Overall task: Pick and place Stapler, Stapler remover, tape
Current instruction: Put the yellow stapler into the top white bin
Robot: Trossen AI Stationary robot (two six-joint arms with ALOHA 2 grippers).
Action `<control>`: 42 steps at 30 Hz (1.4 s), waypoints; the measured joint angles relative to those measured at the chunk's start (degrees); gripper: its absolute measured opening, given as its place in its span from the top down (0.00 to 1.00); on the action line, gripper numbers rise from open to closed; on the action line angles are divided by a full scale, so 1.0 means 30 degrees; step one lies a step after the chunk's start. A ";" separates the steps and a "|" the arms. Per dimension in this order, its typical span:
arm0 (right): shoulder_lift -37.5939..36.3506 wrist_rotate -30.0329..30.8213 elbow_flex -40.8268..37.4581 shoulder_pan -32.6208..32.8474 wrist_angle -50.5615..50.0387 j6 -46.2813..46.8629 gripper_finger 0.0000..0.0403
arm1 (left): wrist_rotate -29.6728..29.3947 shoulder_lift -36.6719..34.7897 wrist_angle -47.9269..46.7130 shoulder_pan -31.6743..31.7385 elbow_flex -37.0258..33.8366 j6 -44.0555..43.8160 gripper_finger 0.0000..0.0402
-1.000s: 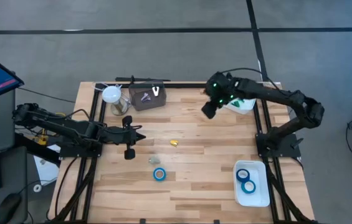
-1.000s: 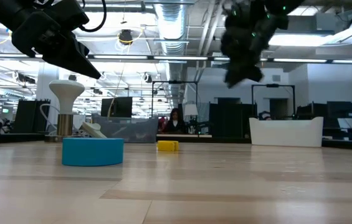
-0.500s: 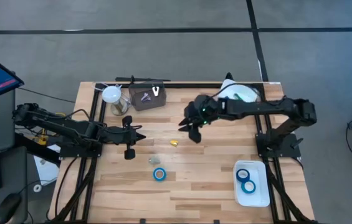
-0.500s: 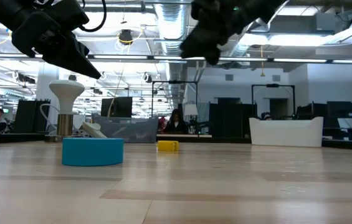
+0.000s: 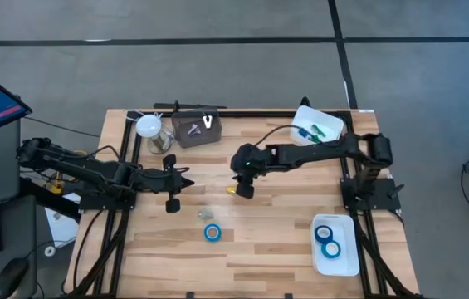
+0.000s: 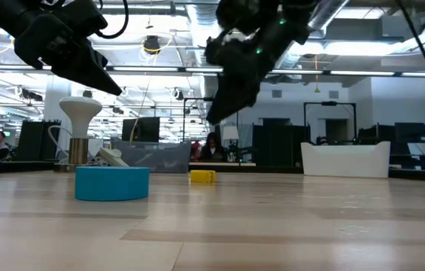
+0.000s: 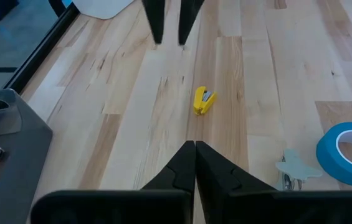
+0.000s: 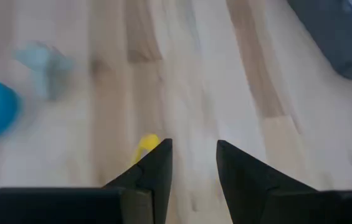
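High view: the right arm has swung from the far-right bin [image 5: 317,128] across to the middle of the desk [image 5: 284,241]. One second ago its claw hung beside that bin; half a second ago it was partway over; the right claw [image 5: 241,188] is now above the desk centre, just right of the small yellow stapler [image 5: 232,190]. Its fingers stand apart, empty, with the stapler just outside them in the right wrist view [image 8: 146,147].

The left claw [image 5: 170,182] is unchanged over the left-middle of the desk, fingers pressed together and holding nothing, as the left wrist view shows [image 7: 195,163].

Nothing on the desk has moved in the last second. One roll of blue tape [image 5: 212,232] lies near the front centre, with the pale stapler remover [image 5: 206,214] just beyond it and the stapler farther still, to the right. Two more rolls [image 5: 329,242] lie in the white tray [image 5: 351,265] at the near right. A grey box [image 5: 194,133] and a white lamp-like stand [image 5: 149,127] sit at the far left edge.

Low view: the right arm has dropped lower and leftward, its claw [image 6: 223,107] above the stapler [image 6: 202,177], well clear of the desk.
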 joint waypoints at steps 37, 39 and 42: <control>0.3184 0.0454 0.1107 0.1079 -0.1189 -0.0571 0.71 | 0.0000 0.0000 -0.0004 0.0039 -0.0007 0.0003 0.99; 0.3184 0.0454 0.1107 0.1079 -0.1047 -0.0571 0.71 | 0.0000 0.0000 -0.0004 0.0039 -0.0007 0.0006 0.99; 0.3225 0.0456 0.1107 0.1079 -0.0925 -0.0571 0.71 | 0.0000 0.0000 -0.0004 0.0039 -0.0007 0.0003 0.99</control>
